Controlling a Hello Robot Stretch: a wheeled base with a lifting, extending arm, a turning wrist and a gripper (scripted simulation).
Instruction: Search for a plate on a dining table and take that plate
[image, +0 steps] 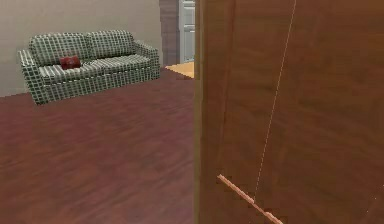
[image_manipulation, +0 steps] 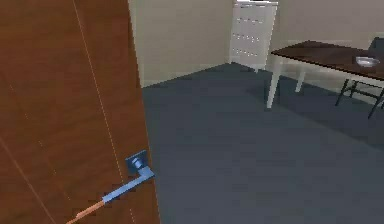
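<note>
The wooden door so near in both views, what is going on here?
A Stretch robot is searching for a plate to take. It stands close to a brown wooden door; past it, the forward view has a green checked sofa. In the arm side view, a dark-topped table with white legs stands near a white drawer cabinet. A small pale thing lies on the table, perhaps the plate; I cannot tell.
</note>
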